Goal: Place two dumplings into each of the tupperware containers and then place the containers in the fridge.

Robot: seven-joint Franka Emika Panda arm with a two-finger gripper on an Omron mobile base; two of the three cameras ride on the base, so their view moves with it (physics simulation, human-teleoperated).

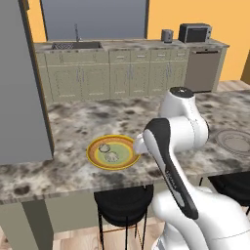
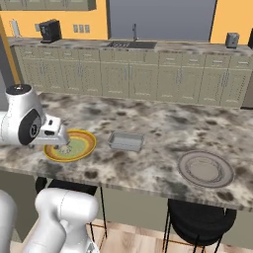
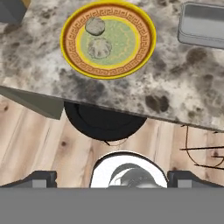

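Two pale dumplings (image 3: pixel 95 26) (image 3: pixel 99 47) lie on a yellow-rimmed plate (image 3: pixel 144 48) near the counter's front edge; they also show as dumplings (image 1: pixel 104 147) (image 1: pixel 111 156) in the left base view. A grey see-through tupperware container (image 2: pixel 126 141) sits empty on the counter just right of the plate (image 2: pixel 84 141), and its corner shows as the container (image 3: pixel 203 26) in the hand view. My gripper (image 2: pixel 60 143) hovers above the plate's near edge, open, with nothing between its fingertips (image 3: pixel 43 177). The fridge (image 1: pixel 19 83) stands tall and grey at the left.
A round grey plate (image 2: pixel 205 168) rests on the counter to the right. Black stools (image 1: pixel 122 202) stand under the counter's front edge. Across the room run beige cabinets (image 2: pixel 148 74) with a sink, a toaster and a microwave (image 1: pixel 194 33).
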